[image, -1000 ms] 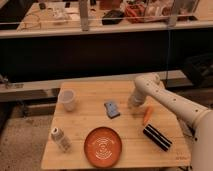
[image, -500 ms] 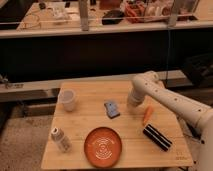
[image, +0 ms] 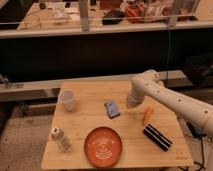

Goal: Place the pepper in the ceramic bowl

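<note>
The pepper (image: 147, 115) is a small slim orange vegetable lying on the wooden table (image: 90, 120), right of centre. The ceramic bowl (image: 103, 146) is a wide orange-red dish with a white swirl, near the table's front edge, and nothing lies in it. My gripper (image: 131, 103) hangs at the end of the white arm, low over the table. It is just left of the pepper and right of a small blue object (image: 112, 108). It holds nothing that I can see.
A white cup (image: 67, 100) stands at the table's left rear. A white dark-capped shaker bottle (image: 61, 139) stands at the front left. A black ribbed bar (image: 157, 137) lies right of the bowl. A dark counter and railing run behind the table.
The arm's end has risen a little and moved slightly sideways. The pepper, the bowl and the other things have stayed in place.
</note>
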Controlling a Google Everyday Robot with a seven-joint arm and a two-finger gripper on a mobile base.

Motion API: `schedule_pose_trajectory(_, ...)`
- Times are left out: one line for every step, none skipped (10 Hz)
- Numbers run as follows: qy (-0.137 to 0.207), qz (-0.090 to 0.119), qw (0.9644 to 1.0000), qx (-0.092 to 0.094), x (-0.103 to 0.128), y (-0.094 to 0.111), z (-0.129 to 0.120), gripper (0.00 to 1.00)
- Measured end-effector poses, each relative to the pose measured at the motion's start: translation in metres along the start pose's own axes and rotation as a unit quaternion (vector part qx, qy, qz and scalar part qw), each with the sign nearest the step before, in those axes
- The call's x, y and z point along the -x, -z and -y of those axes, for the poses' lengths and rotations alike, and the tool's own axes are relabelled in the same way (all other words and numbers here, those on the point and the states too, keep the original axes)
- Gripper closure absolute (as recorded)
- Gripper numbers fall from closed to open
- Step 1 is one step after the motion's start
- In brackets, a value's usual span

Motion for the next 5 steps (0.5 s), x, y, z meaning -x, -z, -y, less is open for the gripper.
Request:
schedule_pose_trajectory(-0.002,0.001,1.0,-0.003,-0.0003,0.0037,-0.001,0.94)
schedule_pose_trajectory(-0.001,0.002,1.0,-0.005,0.0003,0.0061,-0.0029,0.93)
schedule_pose_trajectory(-0.001,0.003,1.0,-0.006,0.0018,0.0078,-0.0033,0.93)
schedule_pose_trajectory(0.0,0.005,1.0,-0.008,0.0044,0.0091,-0.0039,0.93)
schedule_pose_trajectory(0.0,0.007,0.9999,-0.011,0.0051,0.0112,-0.0053,0.93)
